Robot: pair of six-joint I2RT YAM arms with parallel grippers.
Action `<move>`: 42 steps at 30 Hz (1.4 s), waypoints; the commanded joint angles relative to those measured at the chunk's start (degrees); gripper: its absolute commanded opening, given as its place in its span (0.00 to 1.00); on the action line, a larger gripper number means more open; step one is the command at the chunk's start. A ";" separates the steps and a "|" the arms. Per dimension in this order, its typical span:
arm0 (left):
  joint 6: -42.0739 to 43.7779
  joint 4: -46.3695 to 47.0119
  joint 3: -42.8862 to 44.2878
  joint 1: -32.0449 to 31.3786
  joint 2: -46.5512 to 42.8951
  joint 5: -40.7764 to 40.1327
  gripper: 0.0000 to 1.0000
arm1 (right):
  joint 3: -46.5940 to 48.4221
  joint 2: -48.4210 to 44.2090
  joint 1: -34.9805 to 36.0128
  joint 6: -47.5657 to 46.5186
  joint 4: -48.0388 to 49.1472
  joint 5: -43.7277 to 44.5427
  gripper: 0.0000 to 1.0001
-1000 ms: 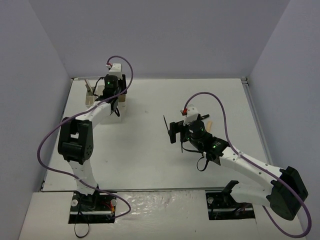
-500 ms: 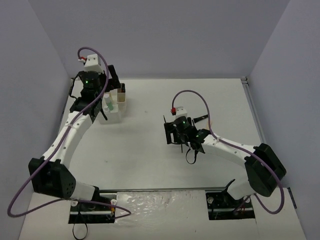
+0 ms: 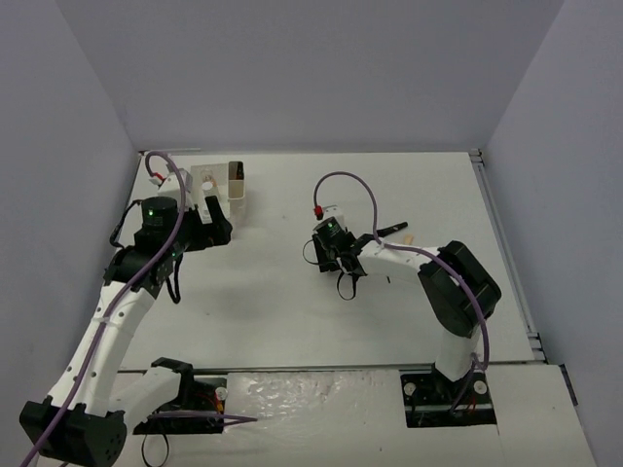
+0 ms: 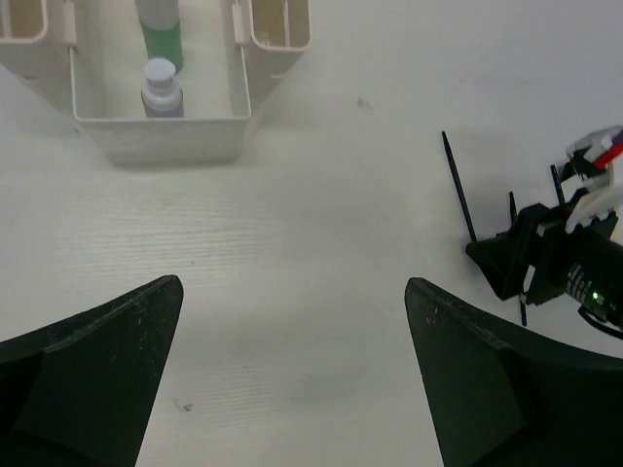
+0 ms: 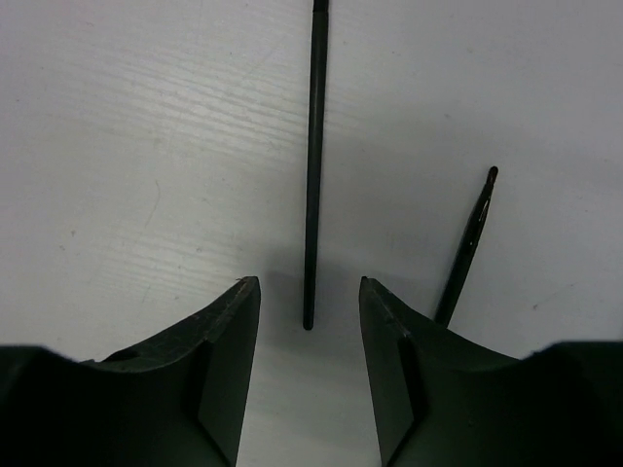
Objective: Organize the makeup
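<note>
The makeup in view: a green bottle (image 4: 158, 37) and a grey-capped bottle (image 4: 162, 89) stand in the middle compartment of the white box (image 4: 161, 139). My left gripper (image 4: 292, 284) hangs open over bare table just in front of that box (image 3: 234, 181), holding nothing. My right gripper (image 5: 307, 282) is low at mid-table, jaws partly narrowed on either side of the near end of a thin black pencil (image 5: 313, 165) without touching it. A second black pencil (image 5: 467, 248) lies just right of the right finger. In the top view the right gripper (image 3: 327, 253) sits near the centre.
A black stick (image 3: 394, 230) and a tan one (image 3: 409, 239) lie on the table behind the right arm. The left wrist view shows the right gripper (image 4: 545, 258) and the thin pencil (image 4: 458, 190) off to its right. Side walls enclose the table.
The left arm pulled back from the box and its jaws opened wide. The right gripper moved down over the thin black pencil and its jaws narrowed around it.
</note>
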 commanded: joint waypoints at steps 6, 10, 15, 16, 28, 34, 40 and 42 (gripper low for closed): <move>-2.22 -4.60 -6.62 0.12 -8.78 8.30 0.97 | 7.30 6.93 -2.50 -0.37 -1.15 2.35 0.34; -2.82 -5.48 -7.31 0.10 -10.10 9.46 0.97 | 10.15 9.91 -2.98 -1.21 -1.41 1.09 0.31; -4.82 -5.05 -8.49 0.18 -10.12 11.01 0.97 | 12.61 13.59 -3.29 -1.62 -2.16 -1.39 0.18; -5.28 -4.70 -8.85 0.11 -10.11 11.45 0.97 | 12.73 13.74 -3.37 -1.69 -2.16 -1.68 0.14; -12.41 1.50 -8.93 -0.78 -6.77 17.66 0.97 | 4.73 0.30 4.36 -4.41 10.00 -5.14 0.00; -14.38 3.70 -6.76 -6.03 -4.15 12.79 0.96 | -2.97 -9.28 12.44 -3.18 26.09 -5.74 0.00; -16.32 5.46 -5.91 -12.90 -2.11 6.66 0.90 | -8.70 -16.67 16.40 -3.20 37.92 -6.55 0.00; -16.98 6.34 -6.05 -14.23 -1.89 5.09 0.88 | -9.50 -18.20 16.80 -3.02 40.37 -7.69 0.00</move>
